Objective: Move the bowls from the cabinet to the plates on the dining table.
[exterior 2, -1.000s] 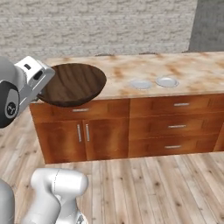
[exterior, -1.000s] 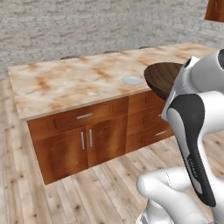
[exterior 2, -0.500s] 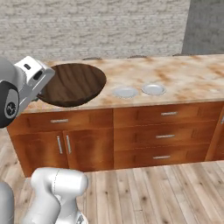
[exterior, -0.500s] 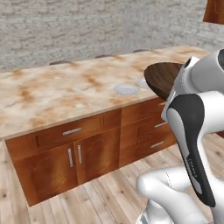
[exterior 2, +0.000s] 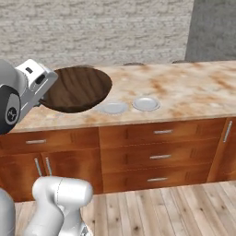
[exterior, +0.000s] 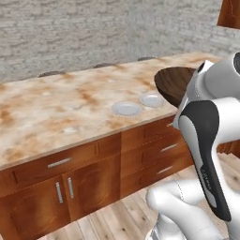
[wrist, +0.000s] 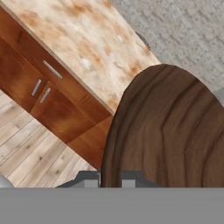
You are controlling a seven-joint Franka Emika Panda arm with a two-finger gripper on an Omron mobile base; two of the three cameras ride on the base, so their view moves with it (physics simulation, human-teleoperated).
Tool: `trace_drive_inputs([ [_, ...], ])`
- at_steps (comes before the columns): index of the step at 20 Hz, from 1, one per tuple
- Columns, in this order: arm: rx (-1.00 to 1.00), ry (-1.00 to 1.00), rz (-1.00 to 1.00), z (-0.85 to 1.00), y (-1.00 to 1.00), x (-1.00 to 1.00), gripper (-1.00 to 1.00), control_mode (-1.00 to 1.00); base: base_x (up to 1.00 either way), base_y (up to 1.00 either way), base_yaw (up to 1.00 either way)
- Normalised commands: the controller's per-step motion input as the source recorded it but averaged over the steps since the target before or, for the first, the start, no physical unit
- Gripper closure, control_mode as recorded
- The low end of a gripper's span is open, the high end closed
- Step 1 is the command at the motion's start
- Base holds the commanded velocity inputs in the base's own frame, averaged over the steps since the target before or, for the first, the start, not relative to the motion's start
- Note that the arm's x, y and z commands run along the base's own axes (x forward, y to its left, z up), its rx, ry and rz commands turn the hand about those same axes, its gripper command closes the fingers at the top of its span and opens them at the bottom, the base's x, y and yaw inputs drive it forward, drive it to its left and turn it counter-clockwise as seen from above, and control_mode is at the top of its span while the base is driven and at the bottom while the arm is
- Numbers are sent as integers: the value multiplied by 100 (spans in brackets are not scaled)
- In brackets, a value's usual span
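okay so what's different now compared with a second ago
The base has driven along the dining table, so both base views shifted: the two plates now sit nearer the middle of the picture. The pincer still holds the dark brown bowl by its rim, raised as before. Both plates remain bare.

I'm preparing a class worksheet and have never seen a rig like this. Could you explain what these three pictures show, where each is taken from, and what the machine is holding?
The white machine is a robot arm on a driving base, in a rendered kitchen. Two pictures come from cameras on the base, behind the arm to its left and right; the third looks along the hand itself. Its gripper is shut on the rim of a dark brown bowl, held in the air near the dining table, a long island with a marbled stone top over wooden doors and drawers. Two small white plates lie side by side on the top, both bare.
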Motion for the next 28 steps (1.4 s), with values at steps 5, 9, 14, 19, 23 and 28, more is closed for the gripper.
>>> trace_drive_inputs([
  [5, 0, 0, 0, 0, 0, 0, 100, 100, 70, -41, -2],
  [9, 0, 0, 0, 0, 0, 0, 100, 100, 71, -41, -1],
  [14, 0, 0, 0, 0, 0, 0, 100, 100, 74, -40, 0],
  [19, 0, 0, 0, 0, 0, 0, 100, 100, 74, -32, 0],
  [23, 0, 0, 0, 0, 0, 0, 100, 100, 73, -27, 1],
  [28, 0, 0, 0, 0, 0, 0, 100, 100, 74, -14, 6],
])
